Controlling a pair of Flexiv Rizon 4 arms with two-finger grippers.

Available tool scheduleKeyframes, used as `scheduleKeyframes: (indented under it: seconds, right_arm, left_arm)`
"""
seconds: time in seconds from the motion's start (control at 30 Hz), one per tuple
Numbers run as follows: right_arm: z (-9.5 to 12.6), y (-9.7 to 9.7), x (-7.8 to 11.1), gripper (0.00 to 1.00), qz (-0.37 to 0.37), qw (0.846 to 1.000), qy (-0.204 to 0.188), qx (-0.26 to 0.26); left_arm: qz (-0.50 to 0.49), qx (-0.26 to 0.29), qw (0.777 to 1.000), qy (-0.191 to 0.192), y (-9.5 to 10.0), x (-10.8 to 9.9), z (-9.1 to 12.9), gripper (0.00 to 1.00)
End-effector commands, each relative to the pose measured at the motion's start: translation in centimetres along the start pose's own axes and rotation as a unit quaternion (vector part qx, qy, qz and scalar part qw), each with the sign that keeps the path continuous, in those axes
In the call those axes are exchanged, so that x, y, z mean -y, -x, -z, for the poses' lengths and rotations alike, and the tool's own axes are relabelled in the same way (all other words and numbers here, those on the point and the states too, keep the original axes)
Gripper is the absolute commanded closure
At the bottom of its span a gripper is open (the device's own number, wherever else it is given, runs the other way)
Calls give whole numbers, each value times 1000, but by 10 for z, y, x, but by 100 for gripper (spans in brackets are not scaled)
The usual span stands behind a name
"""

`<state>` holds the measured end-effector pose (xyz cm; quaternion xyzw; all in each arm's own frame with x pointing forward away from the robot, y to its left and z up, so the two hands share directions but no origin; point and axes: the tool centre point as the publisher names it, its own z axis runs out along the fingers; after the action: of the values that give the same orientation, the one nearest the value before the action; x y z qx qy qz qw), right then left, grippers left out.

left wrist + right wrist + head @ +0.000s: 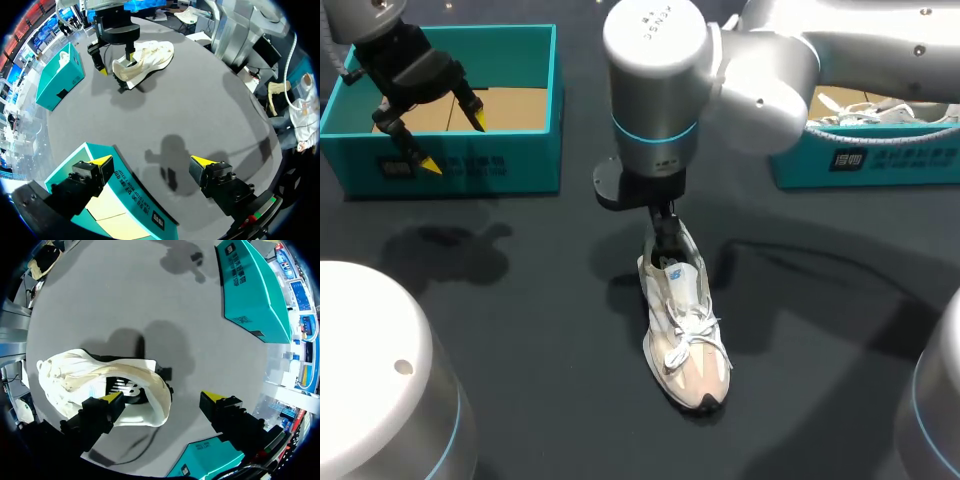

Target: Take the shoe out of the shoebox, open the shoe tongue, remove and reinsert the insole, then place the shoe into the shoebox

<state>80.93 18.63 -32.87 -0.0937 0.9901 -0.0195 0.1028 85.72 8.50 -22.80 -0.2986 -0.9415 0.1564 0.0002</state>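
A white and beige sneaker (686, 335) lies on the dark table with its toe toward the front edge. My right gripper (665, 228) hangs over its heel, open. In the right wrist view one finger (102, 407) is in the shoe's (80, 372) mouth and the other stands outside, behind the heel collar. The left wrist view shows this from afar at the sneaker (147, 57). My left gripper (453, 143) hovers open over the teal shoebox (535, 150) at the back left, whose cardboard floor is bare. Nothing sits between my left gripper's (152, 161) fingers.
A second teal box (865, 160) stands at the back right with a white laced shoe inside. The right arm's big wrist joint (655, 75) hangs above the table's middle. Dark tabletop (520, 330) lies bare on both sides of the sneaker.
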Motion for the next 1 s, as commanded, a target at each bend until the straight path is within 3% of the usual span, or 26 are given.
scheduleKeyframes:
  seconds: [0.03,0.43,0.77,1.0]
  right_arm:
    - [-15,-3,6,0,-1,1000,10,3]
    - [-36,1,4,1,-5,999,26,-18]
    - [-45,3,2,17,2,999,36,-33]
    - [-53,2,2,20,7,998,38,-49]
  left_arm:
    - [0,0,1000,1,0,0,0,0]
    - [0,0,1000,1,0,0,0,0]
    - [0,0,1000,1,0,0,0,0]
    - [0,0,1000,1,0,0,0,0]
